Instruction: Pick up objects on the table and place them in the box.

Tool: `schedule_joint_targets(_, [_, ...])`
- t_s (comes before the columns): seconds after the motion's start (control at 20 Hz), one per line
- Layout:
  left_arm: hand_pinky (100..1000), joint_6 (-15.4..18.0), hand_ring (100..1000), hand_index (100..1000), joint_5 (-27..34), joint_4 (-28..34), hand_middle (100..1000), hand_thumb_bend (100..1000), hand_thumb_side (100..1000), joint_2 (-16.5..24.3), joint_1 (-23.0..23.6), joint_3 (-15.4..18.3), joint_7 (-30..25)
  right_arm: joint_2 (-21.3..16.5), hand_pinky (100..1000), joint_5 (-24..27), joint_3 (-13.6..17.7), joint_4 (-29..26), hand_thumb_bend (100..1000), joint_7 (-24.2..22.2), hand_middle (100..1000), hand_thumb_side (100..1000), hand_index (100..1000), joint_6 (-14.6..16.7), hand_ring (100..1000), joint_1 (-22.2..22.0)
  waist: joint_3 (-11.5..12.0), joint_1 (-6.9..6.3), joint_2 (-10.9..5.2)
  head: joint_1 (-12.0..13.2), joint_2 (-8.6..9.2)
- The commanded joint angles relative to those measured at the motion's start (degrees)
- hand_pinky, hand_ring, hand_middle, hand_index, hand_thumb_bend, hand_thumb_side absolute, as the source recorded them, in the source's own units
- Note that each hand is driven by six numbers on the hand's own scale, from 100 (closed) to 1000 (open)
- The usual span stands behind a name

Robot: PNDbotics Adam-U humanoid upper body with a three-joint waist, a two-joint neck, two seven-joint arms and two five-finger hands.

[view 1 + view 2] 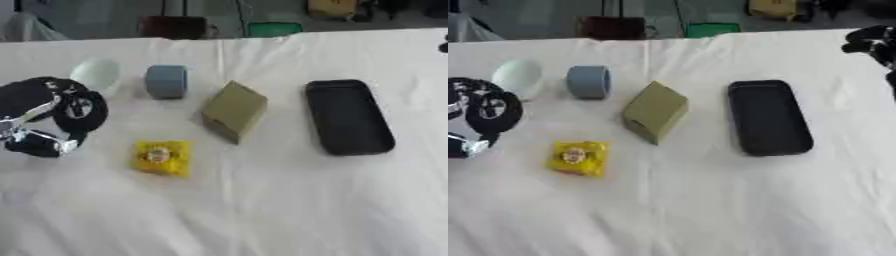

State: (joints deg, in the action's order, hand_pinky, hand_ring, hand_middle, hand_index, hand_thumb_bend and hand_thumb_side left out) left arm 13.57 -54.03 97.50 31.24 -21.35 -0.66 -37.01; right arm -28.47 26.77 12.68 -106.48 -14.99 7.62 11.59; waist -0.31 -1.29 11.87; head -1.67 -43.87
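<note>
Nearest the robot on the white-clothed tabletop (289, 210) lies a small yellow packet (162, 157) with a round pale mark on its middle, flat on the cloth at about 8 o'clock from the picture's centre. At 9 o'clock, the left hand (44, 117) comes in from the left edge, black with silver joints, held above the cloth just left of the packet; whether its fingers are curled or straight cannot be told, and nothing shows in its hold. Farther back, an olive-green box-shaped block (234, 111) rests flat on the cloth near the centre, apart from the packet. At 3 o'clock from the block lies a long black tray (347, 117) with rounded corners, well apart from it. Beyond, at 11 o'clock, a blue-grey cylinder (166, 81) lies on its side beside a pale green rounded thing (96, 75), which sits just behind the left hand. At the far right edge the right hand (872, 42) shows only as a dark shape, its fingers unreadable.
</note>
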Motion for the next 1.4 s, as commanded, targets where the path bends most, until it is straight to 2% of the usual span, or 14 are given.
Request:
schedule_joint_targets(0.05, [1000, 0.2, 922, 428, -0.18, 1.18, 824, 194, 243, 1.79, -0.7, 0.78, -0.1, -1.1, 685, 0.1, 0.54, -0.25, 100, -0.12, 812, 777, 883, 0.01, 674, 0.66, -0.07, 0.04, -0.99, -0.22, -0.25])
schedule_joint_targets(0.15, [999, 0.27, 922, 430, 0.09, 1.37, 825, 112, 238, 1.73, -0.8, 0.73, 0.1, -1.1, 685, 0.11, 0.57, -0.26, 100, -0.11, 812, 776, 883, 0.01, 674, 0.68, -0.12, 0.01, -1.0, -0.25, -0.25])
schedule_joint_targets(0.2, [997, 0.26, 923, 431, 0.32, 1.47, 825, 100, 236, 1.71, -0.86, 0.68, 0.23, -1.1, 685, 0.11, 0.59, -0.27, 100, -0.1, 812, 776, 883, 0.01, 674, 0.69, -0.14, 0.0, -1.01, -0.27, -0.25])
schedule_joint_targets(0.5, [992, 1.84, 921, 431, 5.1, 3.62, 827, 100, 220, 1.47, -5.63, -1.59, 0.38, -1.1, 685, 0.15, 0.46, -0.16, 100, -0.24, 812, 775, 883, -0.06, 674, 0.67, -0.4, -0.05, -1.31, -0.36, -0.25])
schedule_joint_targets(0.65, [983, 3.02, 920, 436, 7.81, 4.07, 828, 100, 216, 0.7, -10.2, -3.75, -0.2, -1.16, 685, 0.23, 0.26, -0.12, 100, -0.41, 812, 774, 883, -0.11, 674, 0.74, -1.0, -0.19, -1.56, -0.22, -0.25])
schedule_joint_targets(0.8, [976, 3.93, 924, 440, 11.28, 0.41, 830, 100, 221, -1.27, -16.59, -7.0, -0.75, -1.27, 685, 0.42, 0.07, -0.14, 100, -0.58, 812, 772, 883, -0.1, 675, 0.94, -1.93, -0.31, -1.75, 0.08, -0.25])
schedule_joint_targets(1.0, [968, 4.61, 921, 443, 12.83, -4.58, 829, 100, 222, -3.14, -21.13, -9.32, 0.06, -1.41, 685, 0.68, -0.15, -0.2, 100, -0.73, 812, 771, 883, 0.01, 675, 1.22, -2.95, -0.31, -1.86, 0.49, -0.25])
schedule_joint_targets(1.25, [954, 5.83, 912, 447, 9.53, -16.21, 823, 100, 224, -8.75, -29.25, -14.03, 3.96, -1.65, 686, 1.13, -0.99, -0.41, 100, -1.37, 812, 767, 883, 0.09, 675, 2.4, -6.57, -0.54, -1.65, 2.49, -0.25])
schedule_joint_targets(1.4, [951, 7.16, 911, 449, 5.87, -22.21, 823, 100, 222, -12.11, -32.29, -15.53, 7.76, -1.65, 686, 1.54, -1.47, -0.56, 100, -1.77, 811, 766, 883, 0.11, 675, 3.27, -8.31, -0.72, -1.39, 3.45, -0.25])
